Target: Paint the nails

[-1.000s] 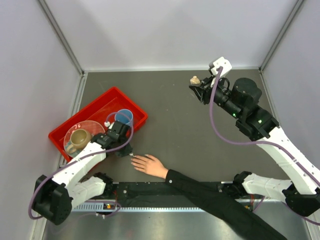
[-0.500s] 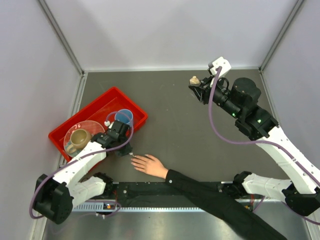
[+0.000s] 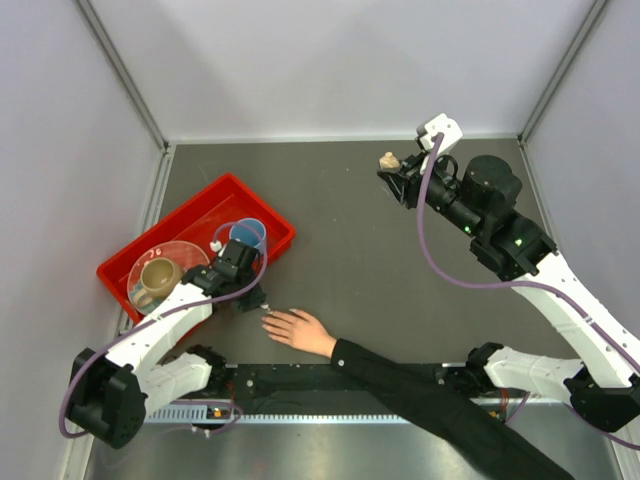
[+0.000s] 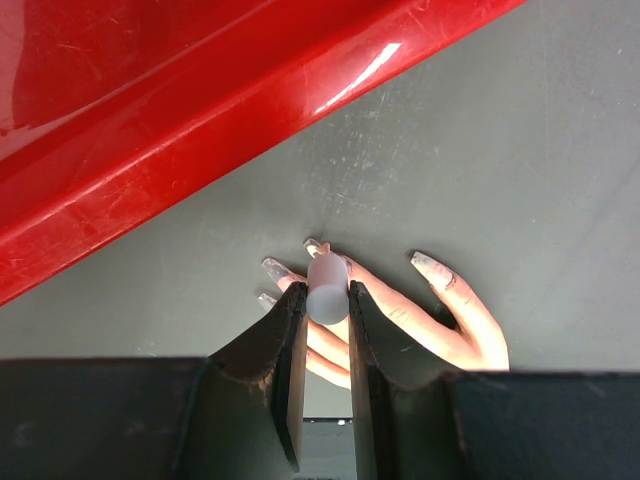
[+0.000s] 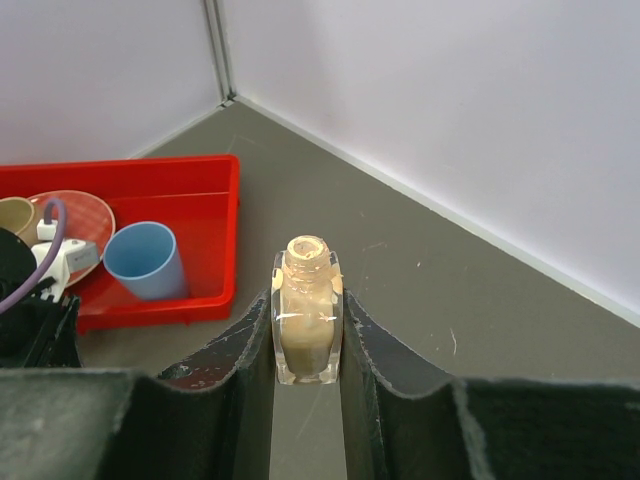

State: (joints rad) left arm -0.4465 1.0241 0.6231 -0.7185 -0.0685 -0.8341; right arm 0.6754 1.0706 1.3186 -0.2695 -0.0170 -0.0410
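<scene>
The left claw (image 4: 326, 300) pinches the brush (image 4: 326, 285) at the nails (image 4: 433, 270); best to stroke lightly, base to tip, one nail at a time. The right claw (image 5: 306, 345) grips the open bottle (image 5: 306, 310) upright.

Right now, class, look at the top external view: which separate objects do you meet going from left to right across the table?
tan mug → blue cup → flesh-toned hand → polish bottle
</scene>
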